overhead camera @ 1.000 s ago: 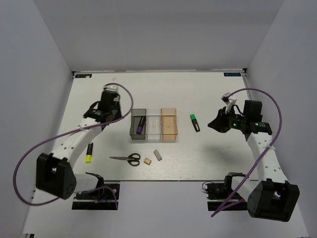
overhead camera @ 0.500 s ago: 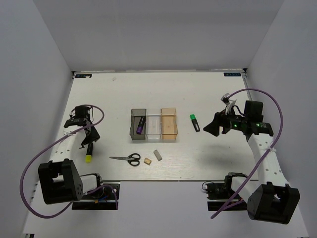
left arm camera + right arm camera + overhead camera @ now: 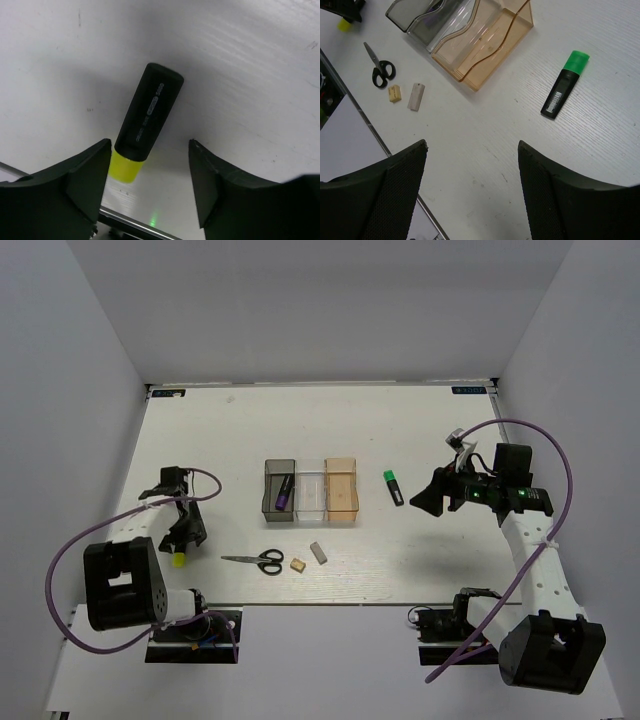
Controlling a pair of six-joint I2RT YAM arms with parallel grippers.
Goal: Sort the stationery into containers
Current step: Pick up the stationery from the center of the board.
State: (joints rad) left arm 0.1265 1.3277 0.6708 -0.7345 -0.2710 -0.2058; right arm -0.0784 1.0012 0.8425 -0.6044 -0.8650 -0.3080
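At table centre stand three small translucent plastic bins in a row: smoky grey bin (image 3: pixel 270 502), clear bin (image 3: pixel 311 490), amber orange bin (image 3: pixel 342 490). Of three highlighters, the purple highlighter (image 3: pixel 284 493) lies inside the grey bin, the green highlighter (image 3: pixel 393 486) at 3 o'clock of the amber, the yellow highlighter (image 3: pixel 145 125) at 8 o'clock of the row. One pair of black-handled scissors (image 3: pixel 255 560), one tan block (image 3: pixel 298 564) and one grey eraser block (image 3: pixel 318 552) lie at 6 o'clock. The left gripper (image 3: pixel 149 150), jaws apart, straddles the yellow highlighter unclamped; the right gripper (image 3: pixel 471 147), jaws apart, has the green one near, at its 10 o'clock.
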